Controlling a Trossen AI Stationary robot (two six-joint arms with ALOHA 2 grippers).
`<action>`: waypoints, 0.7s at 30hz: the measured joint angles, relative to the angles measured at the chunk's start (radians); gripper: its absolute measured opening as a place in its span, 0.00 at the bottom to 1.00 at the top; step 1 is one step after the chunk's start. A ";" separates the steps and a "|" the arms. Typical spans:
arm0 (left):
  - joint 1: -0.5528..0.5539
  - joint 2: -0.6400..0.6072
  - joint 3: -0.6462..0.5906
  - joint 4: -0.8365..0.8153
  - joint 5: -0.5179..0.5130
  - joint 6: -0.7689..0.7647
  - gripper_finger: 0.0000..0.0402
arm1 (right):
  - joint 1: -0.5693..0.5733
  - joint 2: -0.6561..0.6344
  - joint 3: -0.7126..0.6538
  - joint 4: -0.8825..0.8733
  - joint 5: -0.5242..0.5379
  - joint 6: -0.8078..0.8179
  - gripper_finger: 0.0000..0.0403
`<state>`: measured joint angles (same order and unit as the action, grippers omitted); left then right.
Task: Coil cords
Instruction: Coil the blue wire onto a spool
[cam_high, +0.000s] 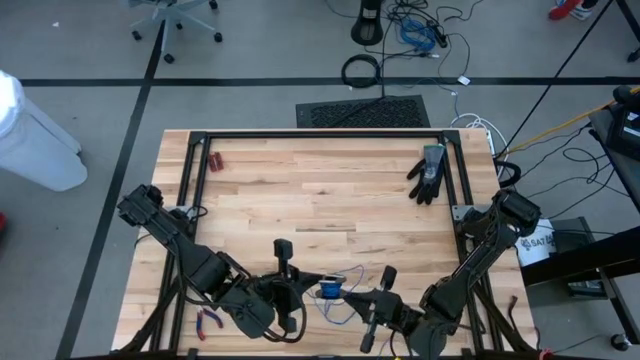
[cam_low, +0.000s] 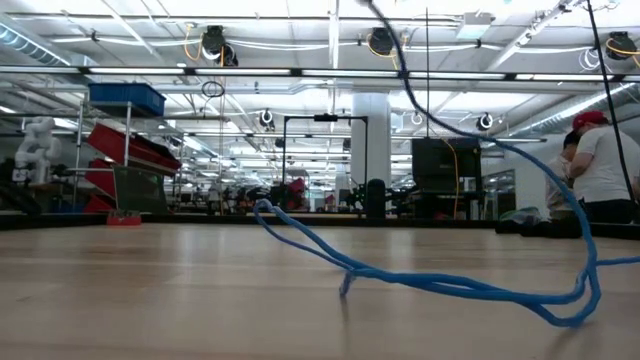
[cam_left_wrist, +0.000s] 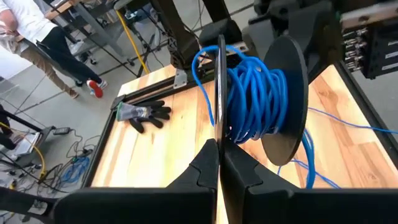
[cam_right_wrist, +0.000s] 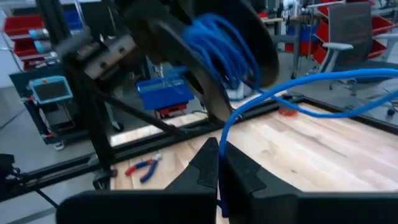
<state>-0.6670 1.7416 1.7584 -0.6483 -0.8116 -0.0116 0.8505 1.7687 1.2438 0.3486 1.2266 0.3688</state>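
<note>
Wooden table (cam_high: 300, 200), left pincer (cam_left_wrist: 219, 163) clamped on spool (cam_left_wrist: 273, 93) of blue cord (cam_left_wrist: 252, 93), right pincer (cam_right_wrist: 219, 163) pinching its loose strand.

Both arms are dark, nearly black, built from thick rounded segments with bulky joints. The left tool (cam_left_wrist: 219, 171) and the right tool (cam_right_wrist: 219, 168) each have two matte black, wedge-shaped fingers with smooth faces.

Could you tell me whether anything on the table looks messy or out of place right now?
Yes: part of the blue cable trails loose across the table in untidy loops, off the spool held by the left gripper. A glove lies near the far right corner.
</note>
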 joint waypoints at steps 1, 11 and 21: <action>0.003 0.000 0.000 0.000 0.000 0.000 0.02 | 0.000 0.000 0.000 0.026 -0.001 -0.021 0.00; 0.031 0.018 0.000 -0.043 -0.089 -0.002 0.02 | 0.008 -0.001 0.000 0.207 -0.050 -0.162 0.00; 0.086 0.072 0.000 -0.035 -0.090 0.001 0.02 | -0.030 -0.001 0.000 0.255 -0.052 -0.197 0.00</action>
<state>-0.5812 1.8134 1.7588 -0.6835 -0.9020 -0.0111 0.8207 1.7679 1.2438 0.6031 1.1741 0.1720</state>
